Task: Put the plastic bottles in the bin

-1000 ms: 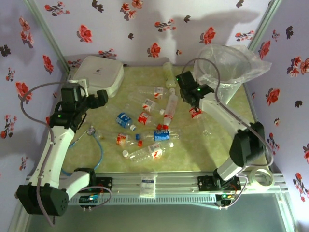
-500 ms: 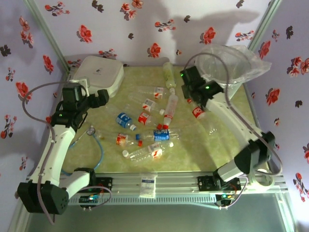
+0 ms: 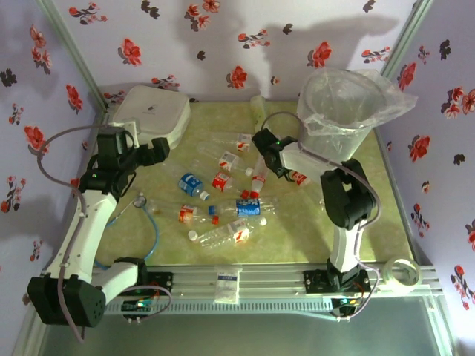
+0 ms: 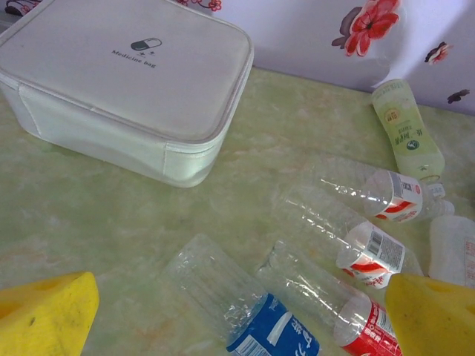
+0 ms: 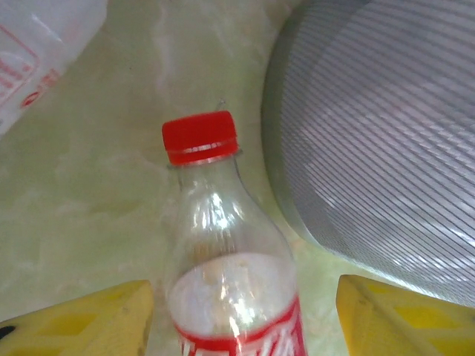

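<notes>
Several clear plastic bottles lie scattered mid-table, among them a blue-labelled one (image 3: 191,183) (image 4: 256,315) and a pale green one (image 3: 257,106) (image 4: 407,126). A red-capped bottle (image 5: 223,274) (image 3: 299,176) lies on the table just left of the bin (image 3: 338,111), whose ribbed grey wall (image 5: 371,148) rises beside it. My right gripper (image 5: 241,322) (image 3: 282,167) is open. Its yellow fingers (image 5: 74,322) stand on either side of that bottle with gaps. My left gripper (image 4: 241,319) (image 3: 156,148) hangs wide open above the blue-labelled bottle, holding nothing.
A white medicine bag (image 3: 148,115) (image 4: 126,81) sits at the back left. A thin blue hose (image 3: 154,226) and a tiny white cap (image 3: 192,235) lie front left. Floral walls close in the back and sides. A tape ring (image 3: 404,273) rests on the front rail.
The right gripper opened wider and came down over the red-capped bottle, which still lies beside the bin. The right arm folded back and swung left. The left arm barely moved.
</notes>
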Available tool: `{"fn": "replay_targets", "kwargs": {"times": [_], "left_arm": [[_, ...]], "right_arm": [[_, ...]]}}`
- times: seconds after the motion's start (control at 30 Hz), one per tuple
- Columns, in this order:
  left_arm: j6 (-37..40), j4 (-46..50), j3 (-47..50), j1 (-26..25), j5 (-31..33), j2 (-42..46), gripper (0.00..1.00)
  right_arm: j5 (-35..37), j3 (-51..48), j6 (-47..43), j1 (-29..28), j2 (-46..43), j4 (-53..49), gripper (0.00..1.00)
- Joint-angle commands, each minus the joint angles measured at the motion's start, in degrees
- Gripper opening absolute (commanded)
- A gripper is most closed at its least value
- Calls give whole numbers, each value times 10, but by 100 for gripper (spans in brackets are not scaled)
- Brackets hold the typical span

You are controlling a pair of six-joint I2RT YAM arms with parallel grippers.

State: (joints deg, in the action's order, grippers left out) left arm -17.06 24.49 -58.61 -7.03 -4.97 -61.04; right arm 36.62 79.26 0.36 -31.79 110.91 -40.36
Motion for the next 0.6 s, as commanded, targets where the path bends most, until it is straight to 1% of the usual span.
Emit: {"fn": "replay_targets", "kwargs": {"times": [0.0, 0.07, 0.2, 0.23, 0.3, 0.37, 0.5, 0.57], "left_arm": [[3, -3, 9, 0, -12, 0, 99], [12, -3, 13, 2, -12, 0, 99], [14, 1, 12, 8, -12, -6, 99], [14, 1, 12, 8, -12, -7, 99], [14, 0, 14, 10, -12, -6, 99], [14, -1, 15, 11, -12, -5, 99], [12, -2, 15, 14, -12, -9, 99], [12, -1, 14, 16, -12, -10, 99]], "right_arm": [[-7, 24, -11, 17, 37, 19, 69], [-10, 27, -12, 20, 58, 24, 71], [-18, 33, -4, 25, 90, 21, 71], [-23, 32, -1, 26, 96, 20, 70], [-26, 26, 5, 27, 97, 23, 60], [-26, 13, 9, 25, 83, 29, 54], [-15, 2, 8, 23, 35, 28, 45], [-7, 1, 3, 21, 5, 19, 43]]}}
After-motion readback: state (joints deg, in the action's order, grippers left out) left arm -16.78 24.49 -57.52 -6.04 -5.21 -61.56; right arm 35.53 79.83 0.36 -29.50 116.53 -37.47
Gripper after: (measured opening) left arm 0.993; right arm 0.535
